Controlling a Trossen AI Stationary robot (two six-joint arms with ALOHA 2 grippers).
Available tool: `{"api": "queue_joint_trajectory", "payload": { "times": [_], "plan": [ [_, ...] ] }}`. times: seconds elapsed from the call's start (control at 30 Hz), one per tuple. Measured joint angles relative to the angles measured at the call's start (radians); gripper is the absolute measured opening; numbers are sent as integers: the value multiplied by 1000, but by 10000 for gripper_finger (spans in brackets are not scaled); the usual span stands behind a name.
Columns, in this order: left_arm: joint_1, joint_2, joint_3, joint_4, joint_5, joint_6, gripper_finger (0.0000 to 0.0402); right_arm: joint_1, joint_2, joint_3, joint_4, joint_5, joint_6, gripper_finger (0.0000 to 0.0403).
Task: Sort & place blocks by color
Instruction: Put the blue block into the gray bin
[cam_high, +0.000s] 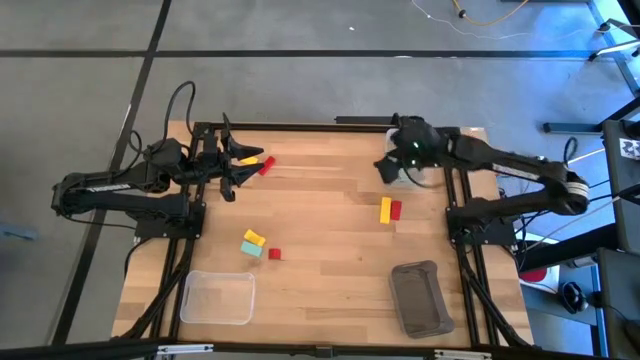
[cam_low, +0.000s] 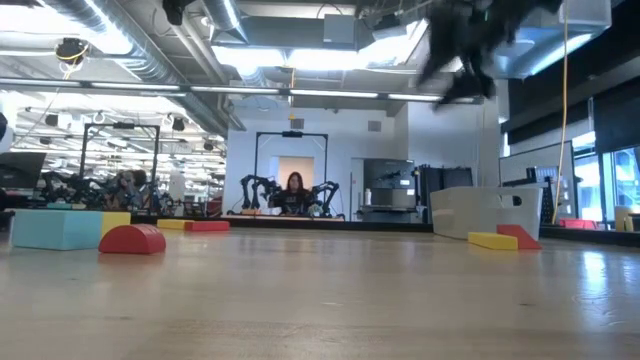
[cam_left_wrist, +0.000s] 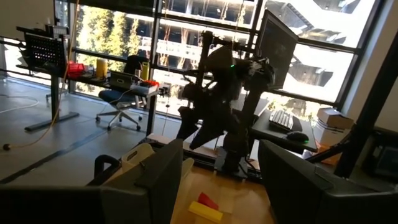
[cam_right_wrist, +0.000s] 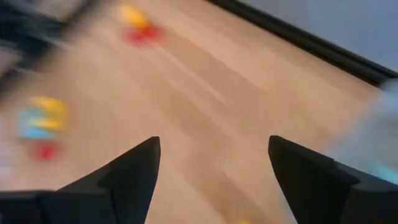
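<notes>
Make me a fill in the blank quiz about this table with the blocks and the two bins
1. The block touching the yellow block near the right arm is ____.
2. The clear bin holds ____ blocks.
3. The grey bin sits nearer the ____ arm.
4. The right tool has its fingers ____.

Missing words: red; no; right; open

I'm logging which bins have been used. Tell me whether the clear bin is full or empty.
Empty. From above, the clear bin shows only bare wood through its bottom; the blocks, like the small red one, lie outside it on the table.
</notes>
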Motion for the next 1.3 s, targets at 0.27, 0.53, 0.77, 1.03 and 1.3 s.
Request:
{"api": "queue_joint_trajectory", "payload": {
  "times": [0.27, 0.53, 0.77, 1.03, 1.3],
  "plan": [
    [0, 0, 0, 0, 35, 0, 202, 242, -30, 0, 377, -1, -90, 299],
    [0, 0, 0, -2, 46, 0, 202, 312, -29, 0, 459, 8, -135, 300],
    [0, 0, 0, -2, 46, 0, 202, 312, -29, 0, 456, 9, -134, 300],
    [-1, 11, 0, -81, 47, -7, 202, 312, -29, 0, 453, 9, -135, 300],
    [-119, 96, 1, -542, 165, -60, 202, 312, -29, 0, 450, 9, -134, 300]
  ]
}}
